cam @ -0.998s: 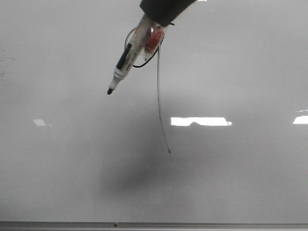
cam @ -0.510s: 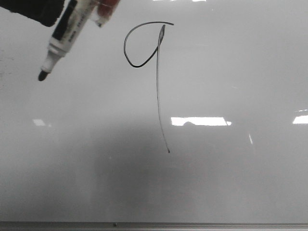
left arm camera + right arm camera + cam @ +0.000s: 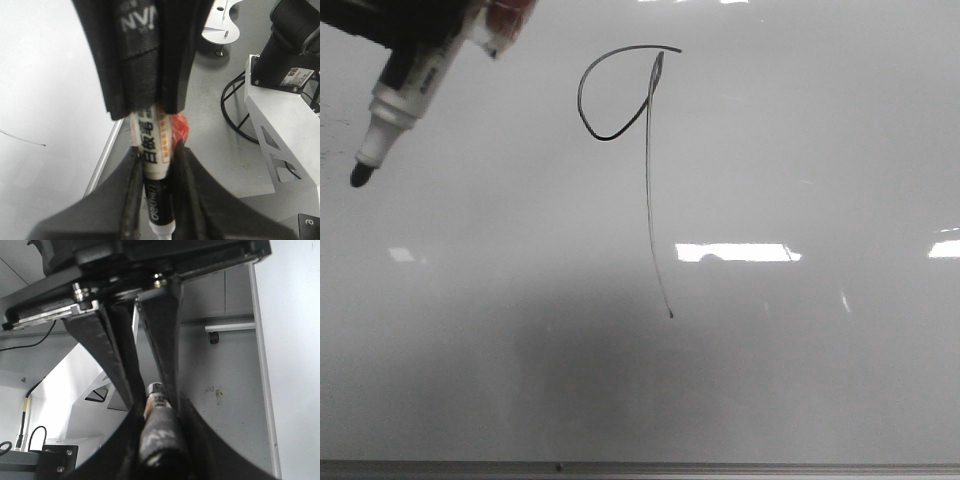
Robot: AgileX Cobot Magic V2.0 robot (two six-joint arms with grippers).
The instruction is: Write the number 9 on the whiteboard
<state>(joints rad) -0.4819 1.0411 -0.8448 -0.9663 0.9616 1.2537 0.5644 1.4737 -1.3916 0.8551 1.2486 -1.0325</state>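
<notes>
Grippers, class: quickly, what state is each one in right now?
Left gripper: shut on the marker.
Right gripper: shut on a dark cylindrical object; what it is cannot be told.

The right gripper [image 3: 159, 435] is closed around a dark, worn cylinder [image 3: 159, 432]. Just beside it the whiteboard [image 3: 295, 365] shows with its grey frame strip [image 3: 262, 375].

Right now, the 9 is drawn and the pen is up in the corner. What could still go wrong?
The marker is uncapped, its tip bare just off the whiteboard. If the arm dips, it could leave a stray mark.

The 9 may still be wet, so a pass back over it might smear the thin stem.

The left end effector pinches the marker near its back end; a slip could drop it.
</notes>
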